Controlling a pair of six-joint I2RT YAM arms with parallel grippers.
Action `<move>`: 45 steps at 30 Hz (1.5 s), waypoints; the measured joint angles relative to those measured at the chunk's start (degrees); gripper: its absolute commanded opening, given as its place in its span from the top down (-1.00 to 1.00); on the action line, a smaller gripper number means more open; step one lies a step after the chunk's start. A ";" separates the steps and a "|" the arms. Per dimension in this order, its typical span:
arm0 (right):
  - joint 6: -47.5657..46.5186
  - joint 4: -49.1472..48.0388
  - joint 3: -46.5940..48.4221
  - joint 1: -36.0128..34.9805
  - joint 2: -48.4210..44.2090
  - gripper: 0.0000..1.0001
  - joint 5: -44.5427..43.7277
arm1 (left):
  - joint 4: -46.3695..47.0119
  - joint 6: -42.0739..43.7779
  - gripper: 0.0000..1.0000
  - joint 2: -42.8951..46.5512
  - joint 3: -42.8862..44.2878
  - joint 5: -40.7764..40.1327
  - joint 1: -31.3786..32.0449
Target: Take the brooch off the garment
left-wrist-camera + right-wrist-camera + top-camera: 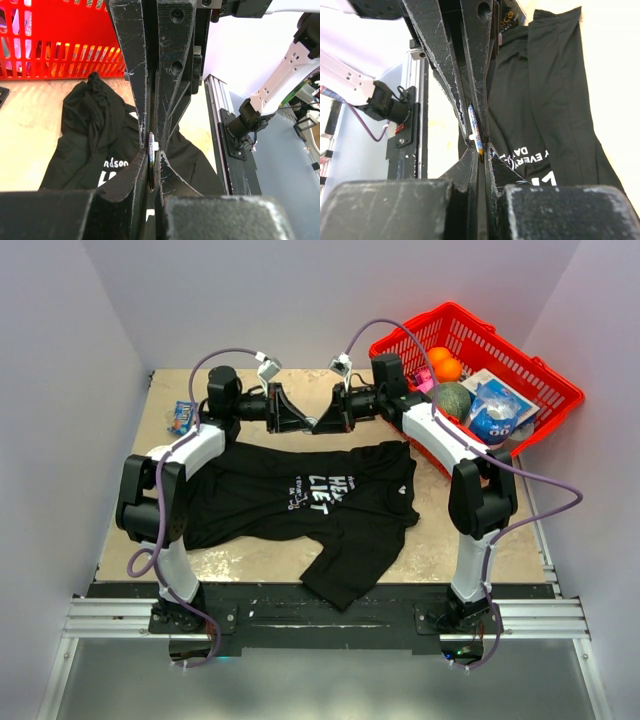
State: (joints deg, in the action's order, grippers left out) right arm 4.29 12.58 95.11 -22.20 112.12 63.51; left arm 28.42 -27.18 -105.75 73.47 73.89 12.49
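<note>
The small silver round brooch (151, 159) shows only edge-on in the wrist views and is visible in the top view. It is pinched tip to tip by the left gripper (308, 424) and right gripper (326, 421), both clamped shut on it, and held off the black white-lettered T-shirt (300, 490), just beyond its 12 o'clock edge. The shirt's sleeve reaches the tan tabletop's (250, 560) near edge at 6 o'clock, bare board is left at 9 o'clock, and a red plastic basket (410, 325) is set at 2 o'clock.

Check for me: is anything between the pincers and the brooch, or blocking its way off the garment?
Nothing visible does. The brooch sits edge-on, pinched where the left pincer and right pincer meet tip to tip, held clear of the garment.
</note>
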 measured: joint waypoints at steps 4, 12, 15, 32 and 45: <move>-0.22 0.15 0.00 -0.04 0.02 1.00 -1.03 | -7.26 5.35 0.81 0.00 2.21 -0.59 0.02; -0.33 0.33 0.00 -0.20 0.02 1.00 -1.66 | -11.89 8.52 0.74 0.00 3.30 -0.98 0.02; -0.35 0.35 0.00 -0.24 0.04 1.00 -2.10 | -12.33 8.76 0.71 0.00 3.34 -1.36 0.02; 0.04 -0.74 0.00 -0.17 0.07 1.00 -2.93 | -16.55 10.49 0.54 0.02 3.37 -5.31 -0.44; -2.58 0.13 0.68 -0.24 0.07 1.00 -3.04 | -14.75 7.13 0.60 0.04 3.37 -5.29 -0.46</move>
State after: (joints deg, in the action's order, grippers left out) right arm 1.72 12.71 95.79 -22.44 112.18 60.47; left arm 13.67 -20.05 -105.71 76.84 68.60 12.03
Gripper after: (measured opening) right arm 0.045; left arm 0.210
